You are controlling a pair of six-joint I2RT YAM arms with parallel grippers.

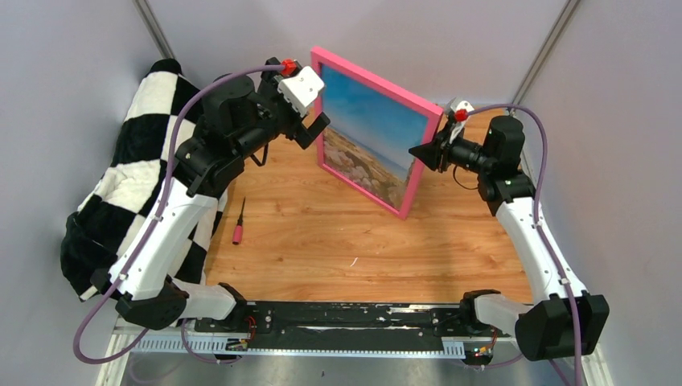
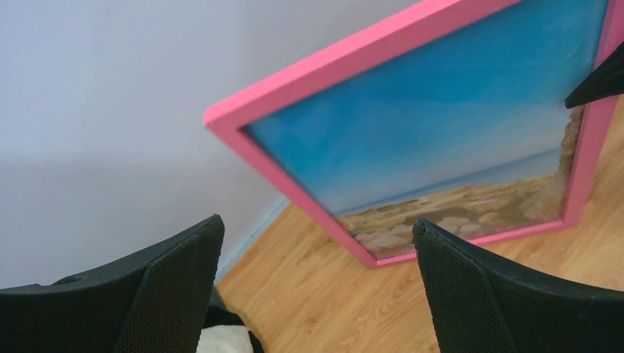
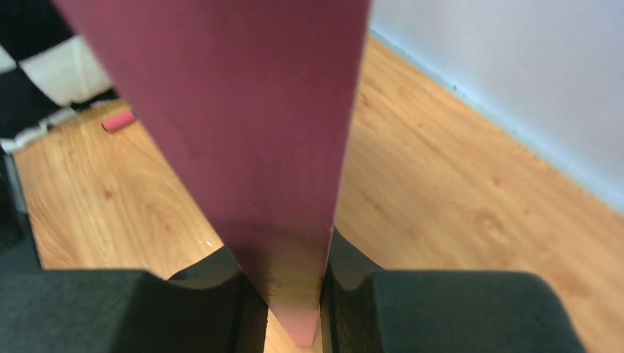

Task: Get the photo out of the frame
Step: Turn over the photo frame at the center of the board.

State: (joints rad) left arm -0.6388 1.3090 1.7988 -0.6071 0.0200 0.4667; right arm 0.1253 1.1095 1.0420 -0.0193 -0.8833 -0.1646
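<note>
While my right gripper (image 1: 425, 153) pinches the frame (image 1: 378, 79) by its edge to hold it upright, my left gripper (image 1: 316, 129) hangs wide open beside it, free to reach the photo (image 1: 370, 121).

Blk/white checked blanket (image 1: 133, 173) heaped at left edge of wood table (image 1: 338, 241). Small screwdriver (image 1: 239, 223) w/ pink handle lies just right of it, tip pointing far. Grey walls (image 1: 450, 40) behind.
</note>
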